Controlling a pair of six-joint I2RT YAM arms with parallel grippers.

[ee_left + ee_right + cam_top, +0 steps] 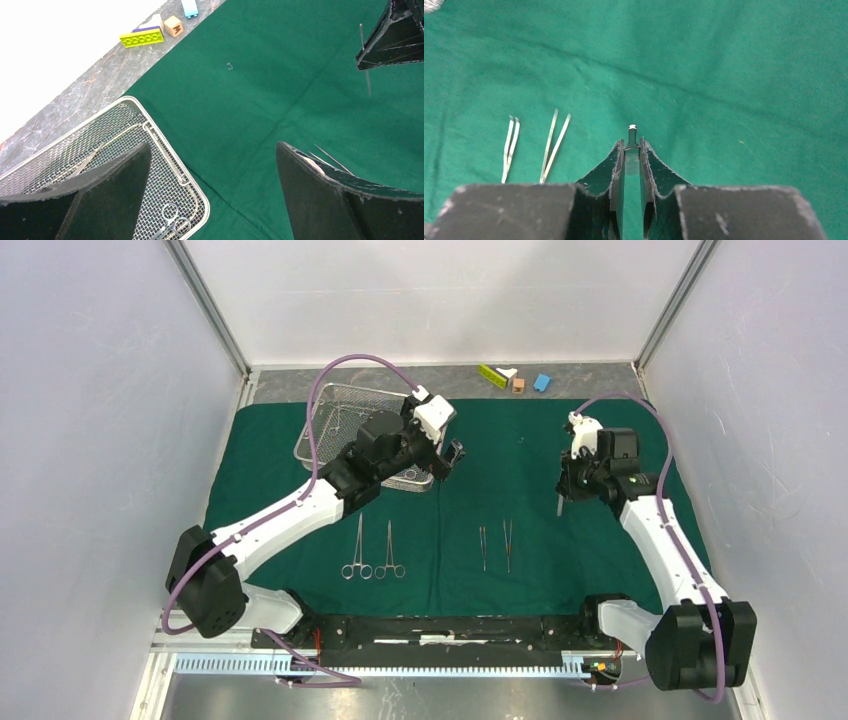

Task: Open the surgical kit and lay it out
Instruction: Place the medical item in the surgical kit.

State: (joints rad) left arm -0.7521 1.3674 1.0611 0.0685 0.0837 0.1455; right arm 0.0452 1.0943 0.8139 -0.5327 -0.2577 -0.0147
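Green drape (520,455) is spread flat across the table, covering most of it; only a grey strip of tabletop (300,385) shows at the far edge. Mesh tray (335,425) sits on the drape at far left, upright. There's a ring-handled instrument (172,222) lying inside near its corner, w/ more steel deeper in (too blurred behind the finger to name).

Left gripper (455,455) hangs over the tray's near-right corner, fingers spread wide, nothing between them. In the wrist view one finger (115,185) is over the mesh and the other is out over bare cloth.

Over to the right: right gripper (562,490) hovers above the drape's right half, jaws pressed in on a slim steel tool (632,131). The tool's tip pokes out past the fingertips and points down at the cloth w/o touching it, as far as I can tell.

Near edge, laid out in a row: two clamps (372,550) side by side at near left, rings toward the arm bases. Two tweezers (495,545) lie just right of them, roughly centre, apart from each other.

Far edge, off the drape: yellow-green block (491,375), brown block (518,384), blue block (541,382), close together.
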